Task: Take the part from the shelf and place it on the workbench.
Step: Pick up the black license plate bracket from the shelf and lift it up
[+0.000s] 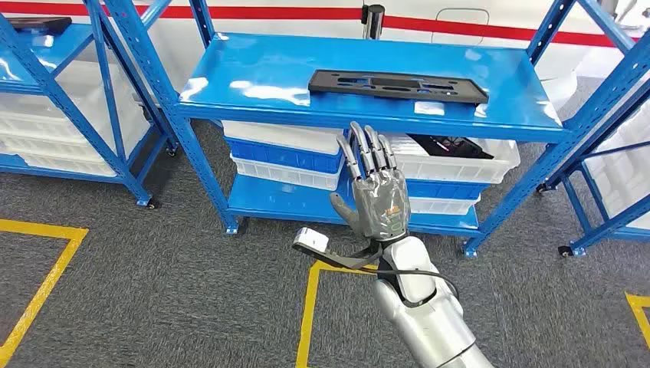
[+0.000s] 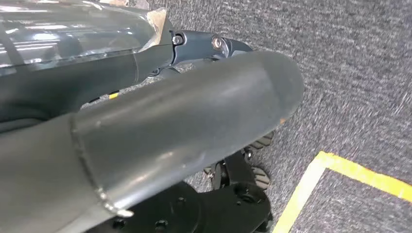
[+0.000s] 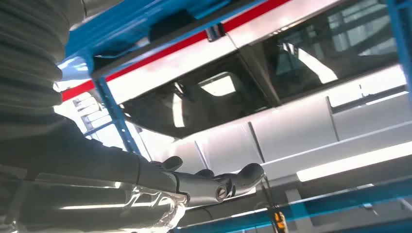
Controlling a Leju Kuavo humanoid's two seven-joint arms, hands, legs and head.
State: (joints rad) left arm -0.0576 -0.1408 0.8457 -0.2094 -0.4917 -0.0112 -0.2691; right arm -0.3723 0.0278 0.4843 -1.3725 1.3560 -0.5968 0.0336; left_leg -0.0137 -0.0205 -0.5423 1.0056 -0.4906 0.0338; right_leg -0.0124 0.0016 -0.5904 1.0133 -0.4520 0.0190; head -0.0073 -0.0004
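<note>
On the left I saw my left hand (image 2: 160,141) hanging low by the floor (image 2: 354,73), and I could not tell how its fingers sat. In the middle, my right hand (image 1: 375,188) was up with fingers spread and empty, I think to reach the black part (image 1: 397,84). The part lay flat on the top blue shelf (image 1: 253,77), above and just right of the hand.

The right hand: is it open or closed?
Open. The right hand is raised below the shelf, fingers straight and apart, holding nothing.

Grey carpet (image 1: 153,268) with yellow floor tape (image 1: 42,287), red-striped white wall (image 1: 460,19).
</note>
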